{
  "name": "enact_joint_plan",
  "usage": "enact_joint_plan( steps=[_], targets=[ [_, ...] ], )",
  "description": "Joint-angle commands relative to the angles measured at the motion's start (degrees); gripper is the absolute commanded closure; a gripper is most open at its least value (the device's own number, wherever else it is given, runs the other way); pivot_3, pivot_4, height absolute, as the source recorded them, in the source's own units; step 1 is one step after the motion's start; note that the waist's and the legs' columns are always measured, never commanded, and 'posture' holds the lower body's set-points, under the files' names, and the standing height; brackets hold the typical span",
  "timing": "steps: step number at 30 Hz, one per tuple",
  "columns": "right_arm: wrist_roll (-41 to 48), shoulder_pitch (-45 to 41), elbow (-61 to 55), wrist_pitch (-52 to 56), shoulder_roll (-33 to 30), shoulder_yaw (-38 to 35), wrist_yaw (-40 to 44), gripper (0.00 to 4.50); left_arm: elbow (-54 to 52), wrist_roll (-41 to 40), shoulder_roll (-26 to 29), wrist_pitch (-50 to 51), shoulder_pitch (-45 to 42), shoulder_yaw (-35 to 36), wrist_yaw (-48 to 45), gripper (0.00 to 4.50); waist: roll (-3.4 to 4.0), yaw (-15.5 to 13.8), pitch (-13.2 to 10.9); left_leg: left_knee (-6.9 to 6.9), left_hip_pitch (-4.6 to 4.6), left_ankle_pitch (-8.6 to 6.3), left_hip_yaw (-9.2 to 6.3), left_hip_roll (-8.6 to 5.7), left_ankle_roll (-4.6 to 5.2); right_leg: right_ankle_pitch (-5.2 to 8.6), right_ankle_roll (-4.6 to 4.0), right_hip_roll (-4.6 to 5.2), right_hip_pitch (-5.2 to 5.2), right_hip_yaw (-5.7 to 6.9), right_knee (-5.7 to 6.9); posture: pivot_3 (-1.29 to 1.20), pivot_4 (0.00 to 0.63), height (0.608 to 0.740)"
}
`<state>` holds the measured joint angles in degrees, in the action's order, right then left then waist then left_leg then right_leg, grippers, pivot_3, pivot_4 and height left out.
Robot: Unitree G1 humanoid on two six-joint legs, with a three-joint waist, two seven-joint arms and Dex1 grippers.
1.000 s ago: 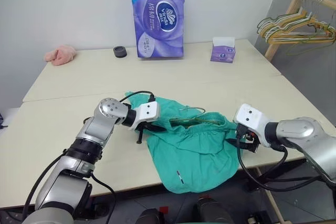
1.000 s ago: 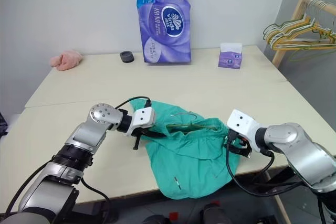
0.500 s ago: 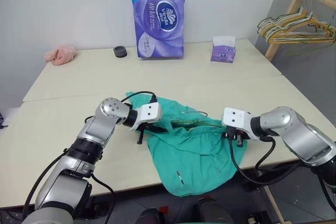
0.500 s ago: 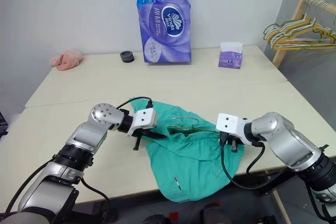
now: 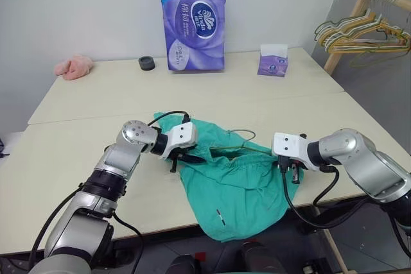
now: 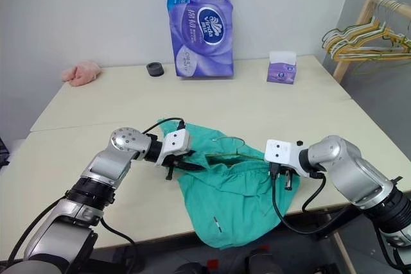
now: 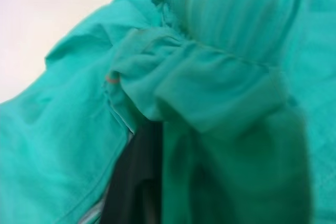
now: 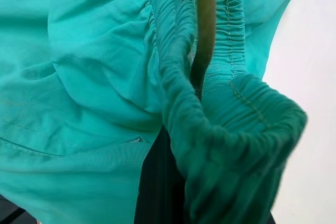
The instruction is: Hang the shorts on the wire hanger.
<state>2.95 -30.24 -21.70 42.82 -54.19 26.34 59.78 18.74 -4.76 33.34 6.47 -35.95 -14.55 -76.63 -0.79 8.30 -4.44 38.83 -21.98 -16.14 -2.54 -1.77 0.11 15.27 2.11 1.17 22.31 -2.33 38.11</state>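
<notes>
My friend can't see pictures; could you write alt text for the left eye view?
Two robot grippers, left and right, grip teal shorts on a beige table, a wire hanger inside the waistband.

table (image 5: 77,158) | shorts (image 5: 237,190) (overhanging front edge), tissue pack (image 5: 193,20), tissue box (image 5: 273,61), pink cloth (image 5: 73,67)
</notes>
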Motion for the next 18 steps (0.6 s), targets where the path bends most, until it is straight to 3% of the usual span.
enact_joint_plan(
  steps=[1,7,14,18],
  targets=[
    [0.68,0.48,-2.78,0.1,-1.25,-3.46,0.75,4.5,2.0,-3.09,1.08,1.4,-2.44,4.06,0.05,1.95,0.0,0.0,0.0,0.0,0.0,0.0,0.0,0.0,0.0,0.0,0.0,0.0,0.0,0.0,0.0,-0.23,0.055,0.74],
    [1.81,2.62,-3.96,0.8,-3.35,-6.53,1.37,4.5,6.45,-3.93,6.22,3.02,-3.74,4.16,-6.71,1.95,0.02,0.1,-0.01,-0.01,0.0,0.0,0.0,0.0,-0.01,0.0,0.0,0.0,0.01,0.03,0.0,-0.22,0.052,0.74],
    [2.68,3.17,-4.74,1.6,-3.8,-8.09,1.81,4.5,11.85,0.19,4.59,-0.91,-4.61,1.25,-5.71,1.95,0.03,-0.18,0.0,0.02,0.0,0.0,0.0,-0.01,-0.01,0.0,0.0,0.01,0.0,0.01,-0.01,-0.23,0.049,0.74],
    [3.41,3.09,-5.67,2.73,-3.26,-8.37,1.21,4.5,16.27,2.14,1.88,-4.96,-5.53,0.83,-3.03,2.82,0.03,-0.14,0.0,0.02,0.0,0.0,0.01,-0.01,-0.01,0.0,0.0,0.01,0.0,0.0,0.01,-0.23,0.05,0.74]
  ],
)
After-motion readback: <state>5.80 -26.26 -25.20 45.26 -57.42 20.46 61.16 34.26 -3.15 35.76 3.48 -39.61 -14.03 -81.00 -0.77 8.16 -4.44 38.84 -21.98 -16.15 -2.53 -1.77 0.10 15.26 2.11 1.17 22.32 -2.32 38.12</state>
